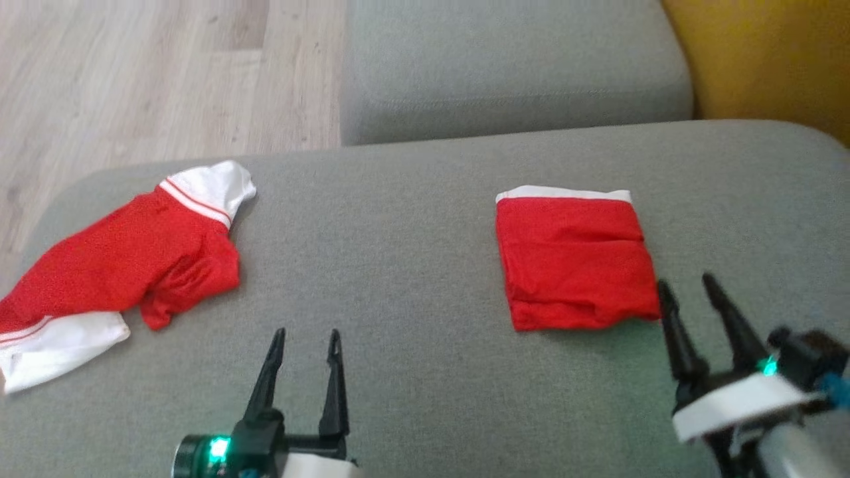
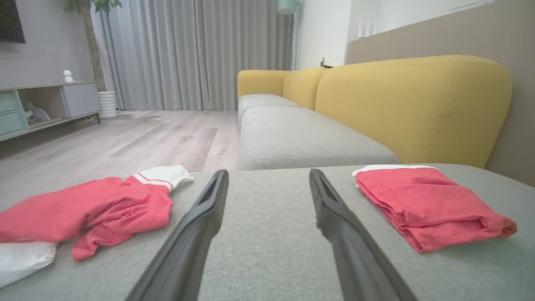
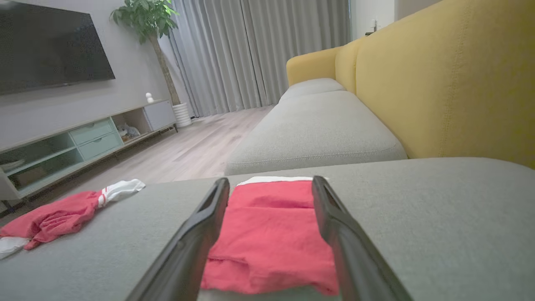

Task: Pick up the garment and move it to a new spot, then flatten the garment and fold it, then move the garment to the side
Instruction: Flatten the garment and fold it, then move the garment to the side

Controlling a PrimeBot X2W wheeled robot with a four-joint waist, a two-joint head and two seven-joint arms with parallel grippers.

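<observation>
Folded red garment with white band lies flat toward right edge of grey fabric sofa cushion. Right gripper just beside its near right corner, fingers apart, empty. Left gripper near front edge, also apart, empty. Crumpled red-and-white garment at left edge. Likely step: fold placed aside; next calls for grasping crumpled one.

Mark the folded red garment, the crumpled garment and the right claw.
folded red garment (image 1: 574,262): head view, centre of its top layer.
crumpled garment (image 1: 126,259): head view, its red middle.
right claw (image 1: 684,283): head view, midway between its fingertips.
</observation>
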